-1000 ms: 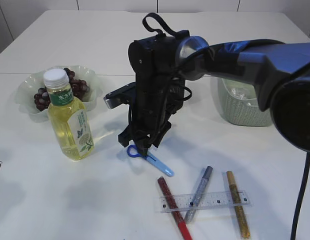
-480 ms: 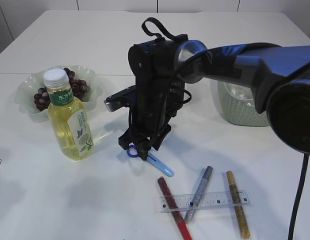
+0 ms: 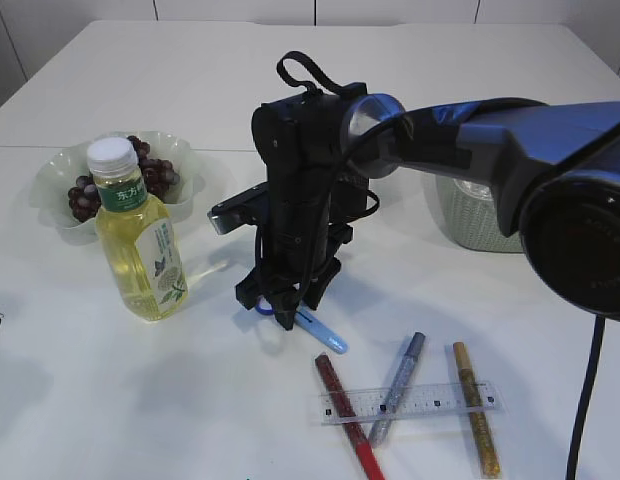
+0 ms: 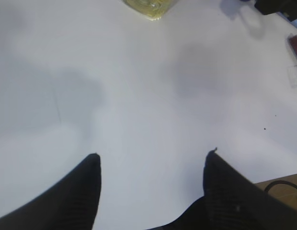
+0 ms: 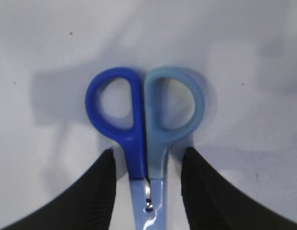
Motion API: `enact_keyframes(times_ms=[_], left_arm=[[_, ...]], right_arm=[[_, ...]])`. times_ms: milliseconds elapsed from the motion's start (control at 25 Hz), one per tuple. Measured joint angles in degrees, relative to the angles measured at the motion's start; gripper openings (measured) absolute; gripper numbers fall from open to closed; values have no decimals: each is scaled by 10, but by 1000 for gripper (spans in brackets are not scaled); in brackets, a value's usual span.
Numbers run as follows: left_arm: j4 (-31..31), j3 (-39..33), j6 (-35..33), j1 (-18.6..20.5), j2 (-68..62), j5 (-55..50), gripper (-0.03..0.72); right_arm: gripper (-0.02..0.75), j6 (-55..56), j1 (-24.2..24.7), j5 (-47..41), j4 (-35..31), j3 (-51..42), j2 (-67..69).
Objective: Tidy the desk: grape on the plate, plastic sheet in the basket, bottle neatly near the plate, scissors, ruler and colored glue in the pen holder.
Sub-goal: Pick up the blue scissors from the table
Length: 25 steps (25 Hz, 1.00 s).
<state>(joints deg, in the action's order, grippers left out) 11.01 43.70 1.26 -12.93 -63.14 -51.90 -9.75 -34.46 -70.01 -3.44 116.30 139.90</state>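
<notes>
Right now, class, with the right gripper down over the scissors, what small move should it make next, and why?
Probably close the right gripper on the scissors. In the right wrist view its open fingers straddle the shank just below the two closed handle loops, one on each side, with a small gap on both. The scissors lie flat on the table, so closing should catch them before any lift.

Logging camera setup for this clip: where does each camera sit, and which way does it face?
Exterior: raised at the front, slanting down at the table; right arm fills the middle.
Left wrist: faces down on bare table, jaws open; bottle base at the top edge.
Right wrist: looks straight down on the scissors, handles between its jaws.
Shared: scissors also show in the exterior, under the right gripper.
</notes>
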Motion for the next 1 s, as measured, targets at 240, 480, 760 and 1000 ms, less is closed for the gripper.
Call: enact_keyframes(times_ms=[240,480,760,1000], left_arm=[[-1,0,-1,0,0,1,489],[-3,0,-1,0,0,2,489],[-4,0,-1,0,0,2,489],[-4,0,-1,0,0,2,489]], right_arm=[[365,7,-1,0,12,1,1],[242,7,-1,0,20,1,2],[197,8,-1,0,18,1,2],[195,8,-1,0,8,1,2]])
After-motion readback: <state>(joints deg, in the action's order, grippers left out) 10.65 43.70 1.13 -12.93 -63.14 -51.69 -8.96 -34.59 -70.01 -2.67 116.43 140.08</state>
